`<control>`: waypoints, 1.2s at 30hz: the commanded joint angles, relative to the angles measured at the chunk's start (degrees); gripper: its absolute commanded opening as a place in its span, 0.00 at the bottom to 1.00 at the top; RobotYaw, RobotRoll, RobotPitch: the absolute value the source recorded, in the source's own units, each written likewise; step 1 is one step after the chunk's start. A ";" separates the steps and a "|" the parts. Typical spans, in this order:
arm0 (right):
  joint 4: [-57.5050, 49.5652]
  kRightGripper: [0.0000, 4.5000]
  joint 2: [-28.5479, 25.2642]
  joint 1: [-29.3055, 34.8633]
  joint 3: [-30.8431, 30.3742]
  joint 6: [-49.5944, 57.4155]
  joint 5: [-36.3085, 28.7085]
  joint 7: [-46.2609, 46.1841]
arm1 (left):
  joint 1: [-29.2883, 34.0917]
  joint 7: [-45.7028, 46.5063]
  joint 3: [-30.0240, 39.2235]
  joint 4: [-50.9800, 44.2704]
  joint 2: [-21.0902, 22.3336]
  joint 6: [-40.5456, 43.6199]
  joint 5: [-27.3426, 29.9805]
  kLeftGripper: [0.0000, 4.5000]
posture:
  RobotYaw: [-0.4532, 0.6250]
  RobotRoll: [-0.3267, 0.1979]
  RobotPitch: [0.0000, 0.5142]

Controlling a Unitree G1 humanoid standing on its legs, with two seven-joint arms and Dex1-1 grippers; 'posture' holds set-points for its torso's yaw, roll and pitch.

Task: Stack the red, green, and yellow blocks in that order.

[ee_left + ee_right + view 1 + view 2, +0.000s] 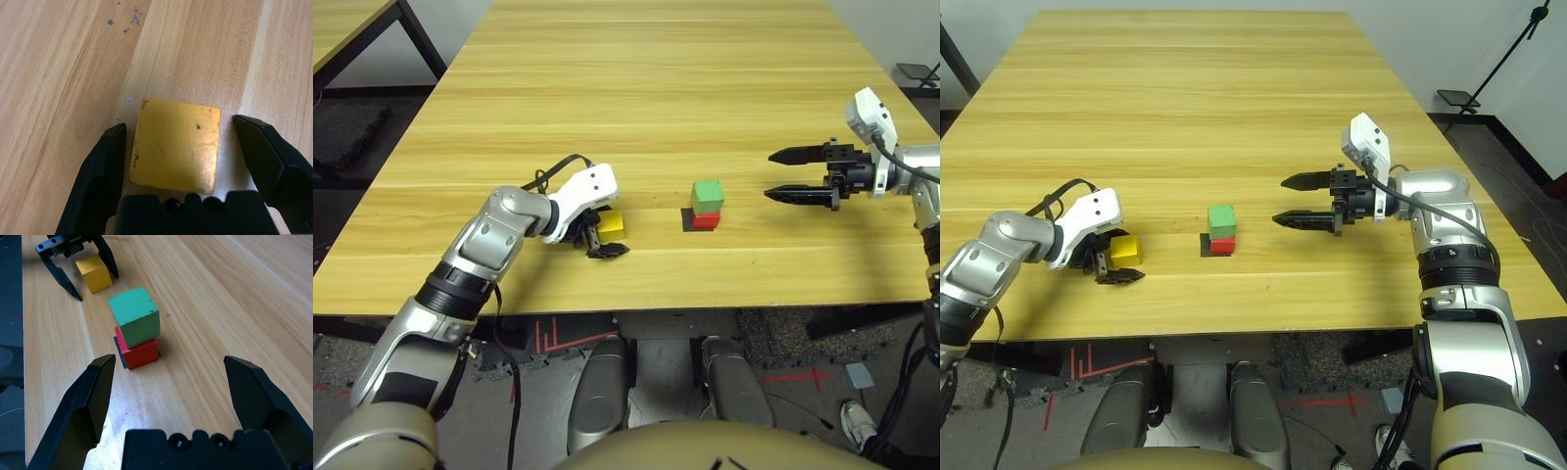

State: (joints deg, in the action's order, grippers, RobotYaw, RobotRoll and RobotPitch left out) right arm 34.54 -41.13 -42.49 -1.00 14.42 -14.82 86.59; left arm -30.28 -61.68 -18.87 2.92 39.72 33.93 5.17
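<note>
Yellow block (pixel 174 145) — between left jaws

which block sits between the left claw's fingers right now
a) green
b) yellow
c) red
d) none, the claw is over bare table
b: the yellow block lies on the table between the left claw's open fingers, with gaps at both sides, while the green block sits on the red block further right.
</note>
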 commanded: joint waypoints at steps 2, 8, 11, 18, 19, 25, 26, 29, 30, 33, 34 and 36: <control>-1.23 1.00 -0.40 0.75 0.80 0.44 -0.89 -0.36 | -2.35 0.65 1.16 -1.12 -1.03 2.81 0.83 0.63 | 0.56 0.45 0.21; -0.39 1.00 0.00 0.52 0.80 -0.04 -0.72 -0.85 | -7.65 -2.07 0.16 -7.49 0.72 11.68 3.10 0.45 | 0.57 0.46 0.20; 0.15 1.00 0.13 0.45 0.65 -0.46 -0.54 -0.79 | -11.52 -3.53 -1.28 -9.36 1.62 14.17 3.22 0.45 | 0.57 0.48 0.19; -1.20 1.00 0.45 2.50 0.64 -0.26 -0.91 -0.80 | -27.60 -4.57 -3.23 -8.41 -5.49 26.72 8.03 0.45 | 0.56 0.54 0.19; -1.72 1.00 0.52 2.89 0.72 0.07 -1.06 -0.84 | -28.93 -4.31 -3.59 -6.88 -6.99 26.62 8.19 0.45 | 0.56 0.54 0.19; -4.63 1.00 0.45 4.82 1.20 1.38 -1.68 -1.36 | -33.92 -1.37 -4.96 3.56 -16.49 23.55 7.63 0.45 | 0.52 0.55 0.19; -5.28 1.00 0.32 5.26 1.31 1.69 -1.82 -1.48 | -34.07 -0.80 -5.04 4.88 -17.83 23.24 7.55 0.45 | 0.51 0.55 0.19; -6.94 1.00 -0.05 6.48 1.52 2.42 -2.31 -1.89 | -33.95 0.31 -5.61 7.79 -20.26 22.21 7.01 0.45 | 0.50 0.56 0.19; -7.43 1.00 -0.17 6.83 1.58 2.70 -2.48 -2.07 | -33.89 0.57 -6.01 8.69 -20.68 21.80 6.65 0.45 | 0.50 0.56 0.19; -8.71 1.00 -0.32 7.68 1.83 3.48 -2.92 -2.65 | -33.66 1.03 -6.68 10.15 -21.37 20.88 5.98 0.45 | 0.50 0.57 0.20; -9.01 1.00 -0.37 7.93 1.91 3.63 -3.03 -2.80 | -33.43 1.09 -6.89 10.24 -21.48 20.65 5.87 0.45 | 0.50 0.57 0.20; -9.38 1.00 -0.42 8.31 2.02 3.79 -3.17 -3.01 | -32.80 1.18 -7.25 10.17 -21.65 20.32 5.78 0.45 | 0.49 0.57 0.20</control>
State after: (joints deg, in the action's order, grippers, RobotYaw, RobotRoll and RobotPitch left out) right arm 26.31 -40.97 -34.89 0.51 17.73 -17.05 83.94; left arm -63.81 -60.67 -24.97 12.88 18.55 55.14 11.35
